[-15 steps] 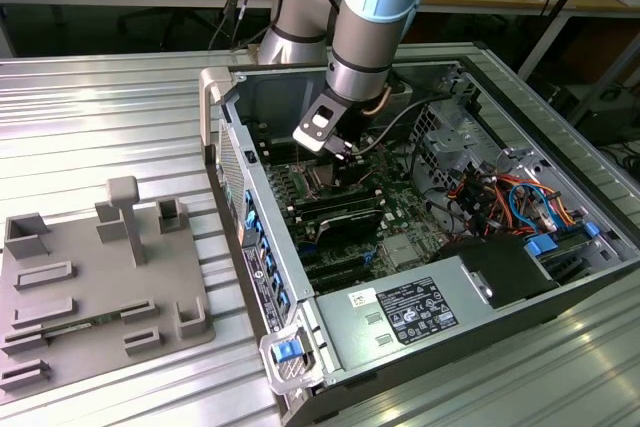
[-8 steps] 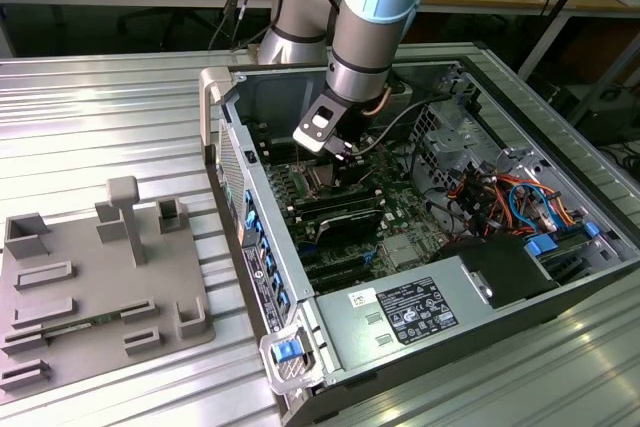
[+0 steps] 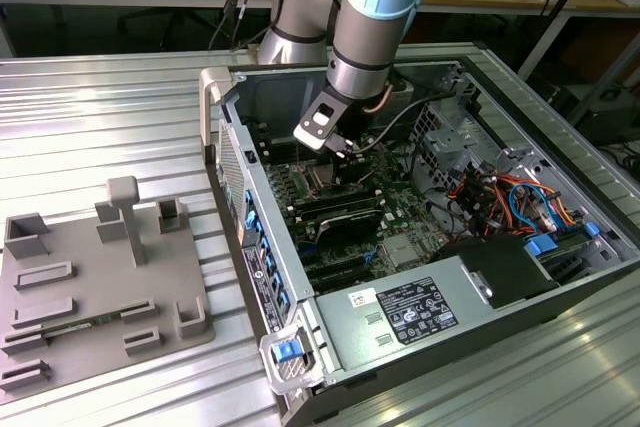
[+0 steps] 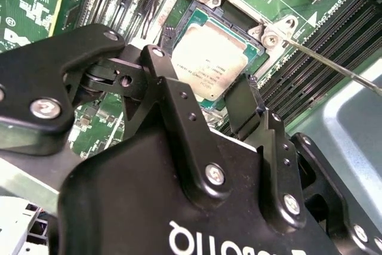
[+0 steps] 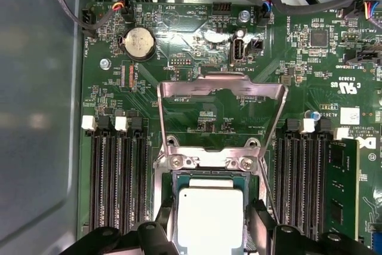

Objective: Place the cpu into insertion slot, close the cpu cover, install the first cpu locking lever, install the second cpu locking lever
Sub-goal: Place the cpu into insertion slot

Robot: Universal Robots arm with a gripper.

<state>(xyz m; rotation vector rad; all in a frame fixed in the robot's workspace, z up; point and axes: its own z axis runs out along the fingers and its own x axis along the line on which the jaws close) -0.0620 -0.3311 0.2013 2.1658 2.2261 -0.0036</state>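
The cpu point(image 5: 210, 222), a square silvery plate, lies flat within the insertion slot point(image 5: 209, 175), a dark socket on the green board. My gripper point(image 5: 211, 210) straddles it, one black finger just off each of two opposite cpu edges. In the second wrist view the fingers point(image 4: 162, 67) straddle the cpu point(image 4: 209, 58) over the insertion slot point(image 4: 200, 13). The cpu cover point(image 5: 221, 88), a silver frame, stands swung open behind its hinge. A thin locking lever point(image 4: 334, 64) sticks out free beside the socket. In the exterior view my gripper point(image 3: 335, 152) hangs inside the open computer case.
Long black memory slots point(image 5: 116, 177) flank the socket, with a green memory stick point(image 5: 340, 189) on one side. Cables point(image 3: 500, 192) and a power supply point(image 3: 420, 307) fill the case at the exterior view's right. A grey fixture tray point(image 3: 100, 287) lies at its left.
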